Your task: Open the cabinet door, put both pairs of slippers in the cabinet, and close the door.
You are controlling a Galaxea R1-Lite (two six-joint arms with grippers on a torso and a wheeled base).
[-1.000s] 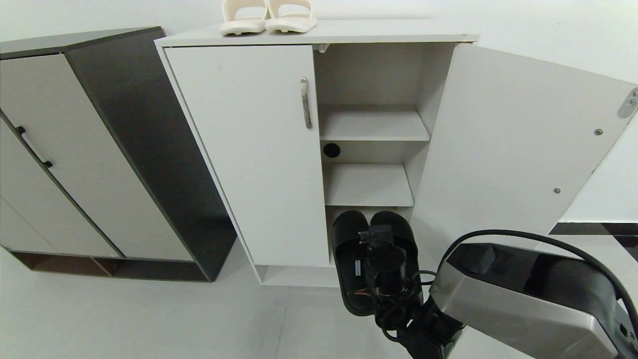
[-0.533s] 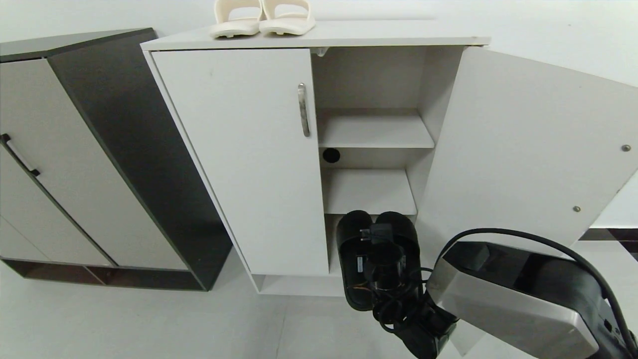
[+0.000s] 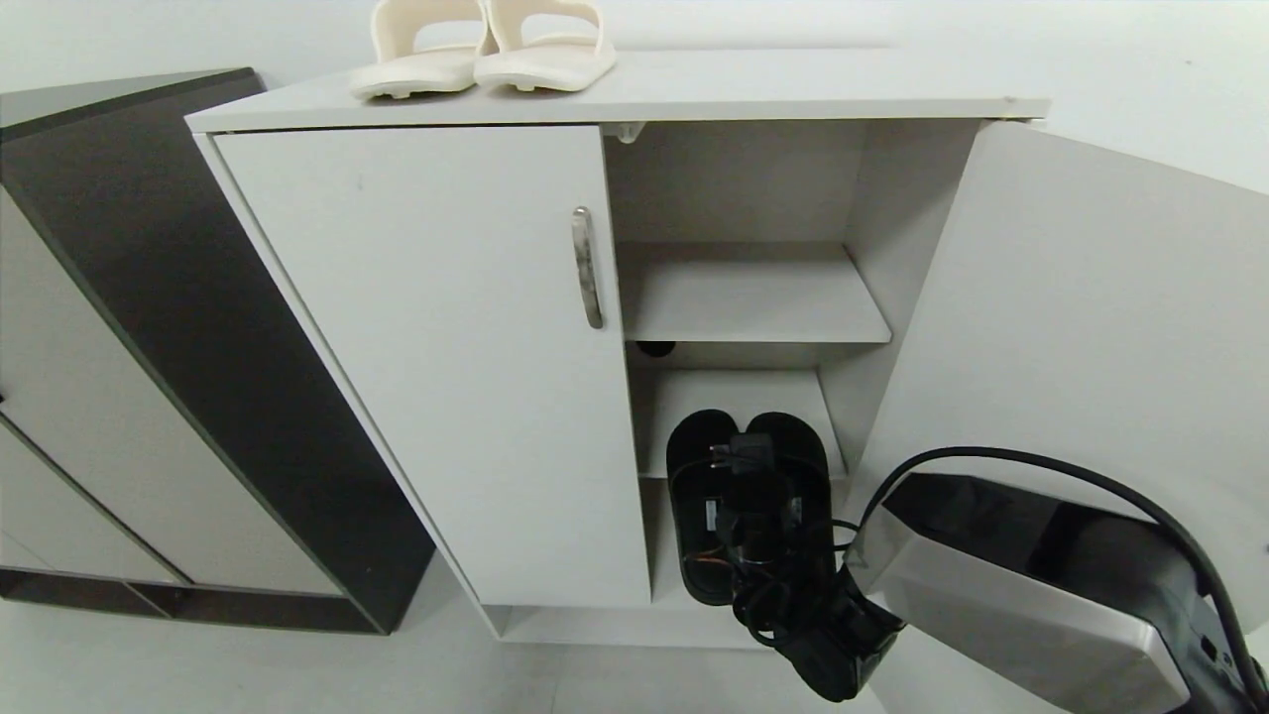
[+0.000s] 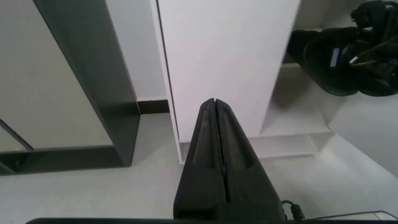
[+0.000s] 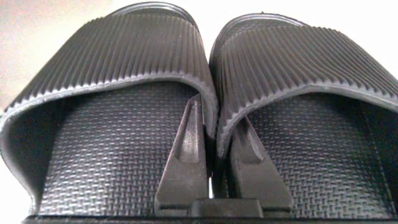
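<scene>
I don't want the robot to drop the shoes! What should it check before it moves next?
1. Right door open wide: ok.
2. Right gripper shut on both black slippers: ok.
3. Lower shelf bare where it shows: ok.
4. Black slippers resting on a shelf: cannot tell.
5. Left gripper shut, away from the opening: ok.
6. Cream slippers inside the cabinet: not ok, they lie on top.

No text, number or sign is legible. A small pale label (image 3: pixel 711 517) on the insole of the black rubber slippers (image 3: pixel 697 448) is too small to read.
</scene>
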